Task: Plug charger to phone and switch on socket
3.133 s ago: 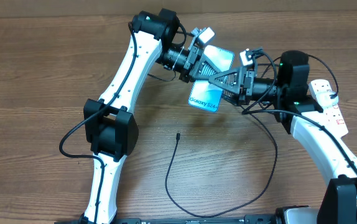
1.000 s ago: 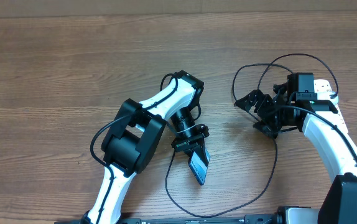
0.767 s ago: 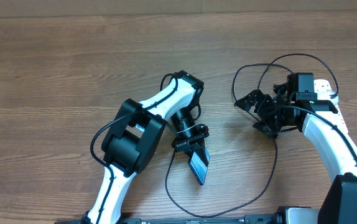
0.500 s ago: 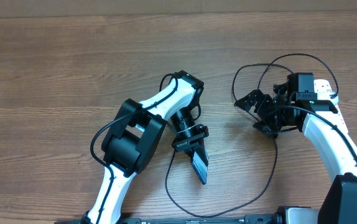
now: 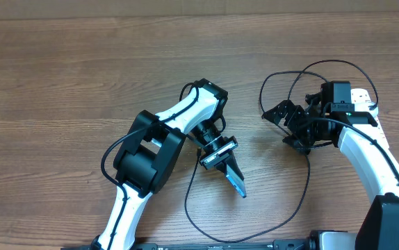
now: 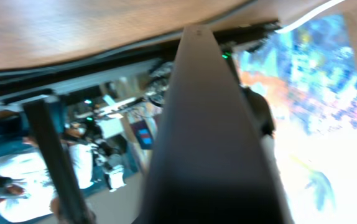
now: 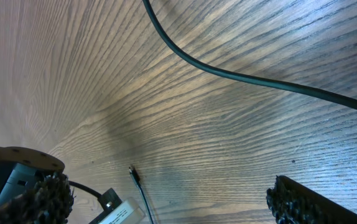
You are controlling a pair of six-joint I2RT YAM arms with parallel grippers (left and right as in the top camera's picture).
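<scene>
The left gripper (image 5: 227,165) was seen clamped on the phone (image 5: 238,183). The phone was held on edge, so that only a thin blue sliver of its screen was shown from overhead. It was carried near the middle of the worktop (image 5: 60,83), somewhat toward the front edge where the arms are based. Whether its lower end touched the wood could not be told. The left wrist view was blurred, and a dark strip up its middle, the wood and the room beyond could be made out.

The right gripper (image 5: 286,127) was found with its jaws spread wide and nothing between them, toward the right edge of the worktop and well apart from the phone. In the right wrist view its ribbed fingers (image 7: 38,196) were seen at the two lower corners, above bare wood.

The charger (image 5: 304,194) was laid in a long curve from beside the phone toward the front edge, then up the right side. Its small connector tip (image 7: 132,169) was seen lying on the wood in the right wrist view. The socket (image 5: 365,97) was largely covered by the right arm, at the right edge.
</scene>
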